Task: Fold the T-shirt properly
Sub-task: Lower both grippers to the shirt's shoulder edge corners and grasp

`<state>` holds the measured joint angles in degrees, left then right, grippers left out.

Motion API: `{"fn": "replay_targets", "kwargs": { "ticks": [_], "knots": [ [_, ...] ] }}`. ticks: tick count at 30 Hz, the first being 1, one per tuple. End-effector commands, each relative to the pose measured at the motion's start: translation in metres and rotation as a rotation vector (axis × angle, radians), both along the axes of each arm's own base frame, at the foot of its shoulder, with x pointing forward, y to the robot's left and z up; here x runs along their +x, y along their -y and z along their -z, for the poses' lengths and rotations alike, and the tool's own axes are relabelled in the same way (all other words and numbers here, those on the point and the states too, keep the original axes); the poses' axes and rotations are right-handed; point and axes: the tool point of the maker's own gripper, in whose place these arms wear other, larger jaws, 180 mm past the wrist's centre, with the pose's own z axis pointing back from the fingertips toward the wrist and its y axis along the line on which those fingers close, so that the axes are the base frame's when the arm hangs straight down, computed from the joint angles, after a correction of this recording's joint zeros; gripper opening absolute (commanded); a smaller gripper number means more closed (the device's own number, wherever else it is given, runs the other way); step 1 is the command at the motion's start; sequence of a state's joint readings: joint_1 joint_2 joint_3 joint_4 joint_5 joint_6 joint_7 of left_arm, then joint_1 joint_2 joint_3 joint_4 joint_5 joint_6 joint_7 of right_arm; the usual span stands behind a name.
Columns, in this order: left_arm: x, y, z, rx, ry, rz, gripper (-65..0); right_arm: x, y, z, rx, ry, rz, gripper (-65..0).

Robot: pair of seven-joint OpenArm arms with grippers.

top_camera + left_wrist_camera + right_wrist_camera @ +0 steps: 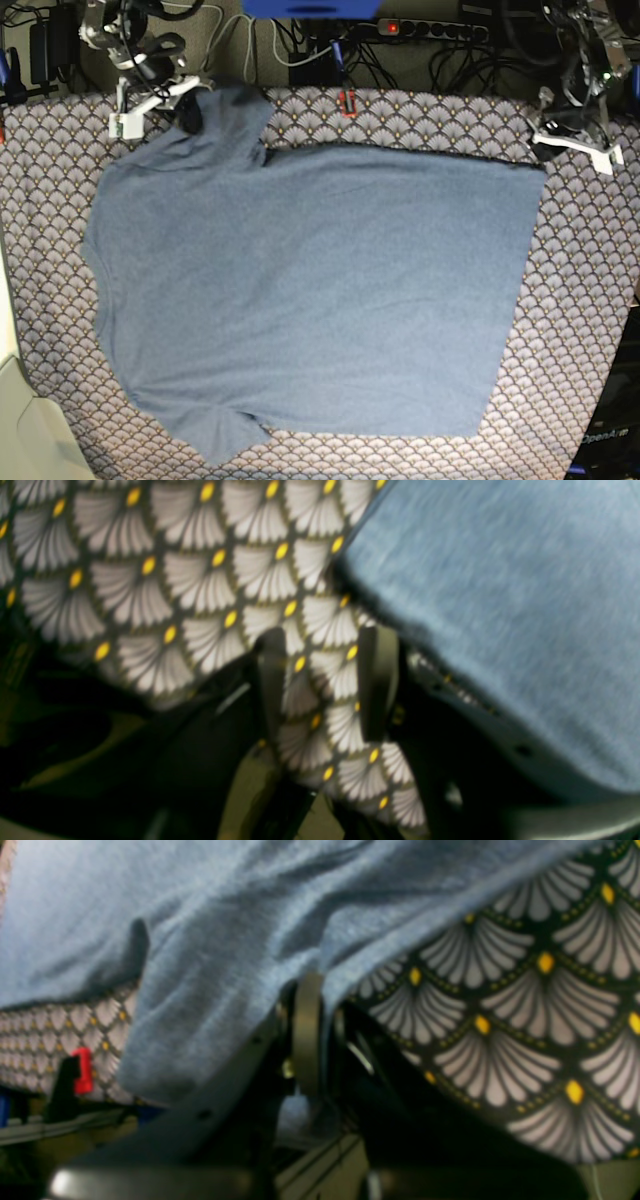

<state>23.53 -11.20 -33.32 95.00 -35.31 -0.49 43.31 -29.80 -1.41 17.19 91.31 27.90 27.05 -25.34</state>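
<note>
Shirt [310, 290] lies flat; right pincer [320, 990] pinches its eleven o'clock sleeve, left pincer [325, 680] spread, empty at two o'clock — thin grip may slip.

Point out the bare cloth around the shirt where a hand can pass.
Free: the patterned tablecloth strip right of the T-shirt hem, and the band below it along the near edge. Narrower: the left margin beside the sleeve. Crowded: the far edge, where the right gripper pinches the sleeve and the left gripper hovers by the corner.
</note>
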Motion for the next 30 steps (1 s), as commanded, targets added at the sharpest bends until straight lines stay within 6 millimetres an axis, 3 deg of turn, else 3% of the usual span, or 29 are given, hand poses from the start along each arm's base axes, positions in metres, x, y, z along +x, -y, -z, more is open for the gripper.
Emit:
{"fn": "replay_targets", "kwargs": {
  "ticks": [1,12,16,23,30],
  "knots": [
    [0.008,-0.004,-0.009,0.013,0.035,-0.001,-41.2,-0.043,-0.006,0.035,-0.051,-0.224,-0.084,-65.0],
    [0.041,0.0,-0.01,-0.028,0.123,-0.052,-41.2,-0.035,-0.002,0.035,-0.064,-0.213,-0.091,-65.0],
    [0.045,0.003,-0.012,-0.019,0.179,-0.084,-41.2,-0.035,-0.001,0.035,-0.066,-0.216,-0.093,-65.0],
    [0.03,0.004,0.023,-0.066,0.1,-0.126,-41.2,-0.035,0.004,0.035,-0.079,-0.217,-0.1,-65.0],
    [0.032,0.005,0.037,-0.103,0.078,-0.148,-42.1,-0.035,0.008,0.035,-0.09,-0.218,-0.105,-65.0]
  ]
}}
